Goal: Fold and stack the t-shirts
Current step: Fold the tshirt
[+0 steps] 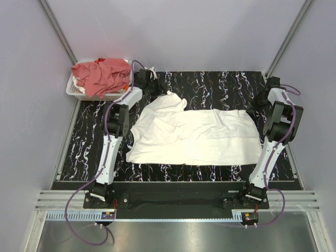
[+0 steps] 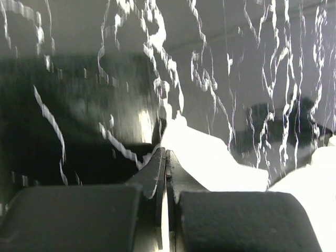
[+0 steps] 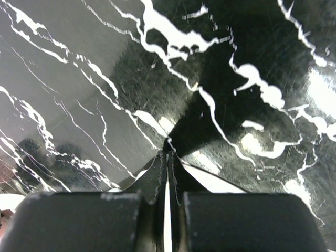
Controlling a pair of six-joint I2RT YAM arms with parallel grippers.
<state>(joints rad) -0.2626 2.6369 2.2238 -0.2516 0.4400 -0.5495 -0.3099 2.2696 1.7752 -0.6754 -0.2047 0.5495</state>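
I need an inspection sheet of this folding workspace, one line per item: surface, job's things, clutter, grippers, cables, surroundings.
Surface: black, white-veined table; no spill seen.
Job's things: white t-shirt spread in the middle, rumpled at its far left; salmon-red t-shirts heaped in the basket.
Clutter: white basket at the far left corner; nothing else seen.
Grippers: left gripper shut, white cloth right at its tips; right gripper shut near the shirt's far right corner; a hold on cloth cannot be confirmed.
Cables: purple cables run along both arms, off the shirt.
Surroundings: grey walls; metal rail at the near edge.
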